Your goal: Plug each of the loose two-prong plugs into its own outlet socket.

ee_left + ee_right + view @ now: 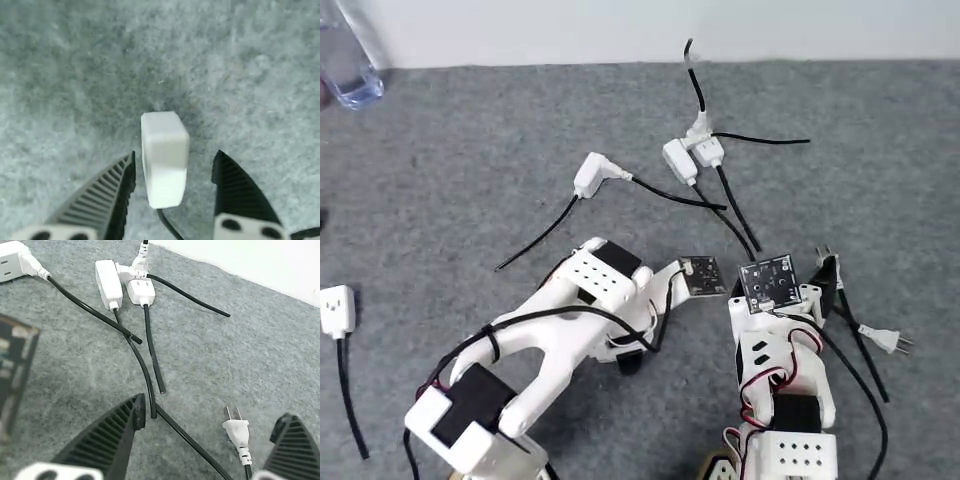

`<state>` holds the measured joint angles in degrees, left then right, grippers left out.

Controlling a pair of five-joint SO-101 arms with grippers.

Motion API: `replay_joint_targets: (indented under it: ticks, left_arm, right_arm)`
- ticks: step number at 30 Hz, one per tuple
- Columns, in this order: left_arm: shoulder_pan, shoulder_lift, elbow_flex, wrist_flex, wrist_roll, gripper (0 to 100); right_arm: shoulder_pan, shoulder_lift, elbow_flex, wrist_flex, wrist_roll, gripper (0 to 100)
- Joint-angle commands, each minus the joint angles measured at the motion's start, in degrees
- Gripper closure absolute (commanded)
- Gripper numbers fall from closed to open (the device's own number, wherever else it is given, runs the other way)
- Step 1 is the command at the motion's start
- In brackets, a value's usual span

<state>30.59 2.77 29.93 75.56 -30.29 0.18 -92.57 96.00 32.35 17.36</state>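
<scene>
Left claw (175,156), seen from its wrist, straddles a white block (164,145), perhaps a socket.

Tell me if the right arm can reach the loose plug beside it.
Probably yes: the plug lies uncovered on the carpet, ahead of the open right end effector.

Take the joined pair of white plastic outlet sockets (694,152) as your mark: a single white socket block (590,176) lies just left of it, and a white two-prong plug (886,341) lies well off, down and to the right.
</scene>
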Motion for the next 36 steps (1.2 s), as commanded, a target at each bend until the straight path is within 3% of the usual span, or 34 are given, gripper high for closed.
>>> replay_joint_targets:
  ticks: [1,7,18,26,30,32,36]
  left_arm:
    - [-3.16,-2.37,-2.07,-1.14,-3.52,76]
    - [-11.69,-2.20,-2.15,-6.68,-9.05,76]
    - [-12.84,-2.11,-11.03,-7.03,-9.49,76]
    - [-9.41,-1.93,-14.11,7.82,-9.14,78]
    - [-8.88,-1.93,-8.92,4.40,-8.53,82]
    - [-8.79,-1.93,-6.02,-0.97,-2.02,82]
    - [-8.88,-2.46,-2.95,-9.23,20.22,82]
  right_arm:
    - [0.31,-0.13,0.97,-1.01,-0.18,61.2]
    - [0.31,-0.13,0.97,-0.92,-0.26,61.2]
    - [0.22,-0.04,0.97,-1.01,-0.44,61.2]
    - [0.22,-0.04,0.97,-1.01,-0.44,61.2]
    - [0.22,-0.04,0.97,-1.01,-0.44,61.2]
    - [0.22,-0.04,0.97,-0.92,-0.35,61.2]
    - [0.22,-0.04,0.97,-0.84,-0.35,61.2]
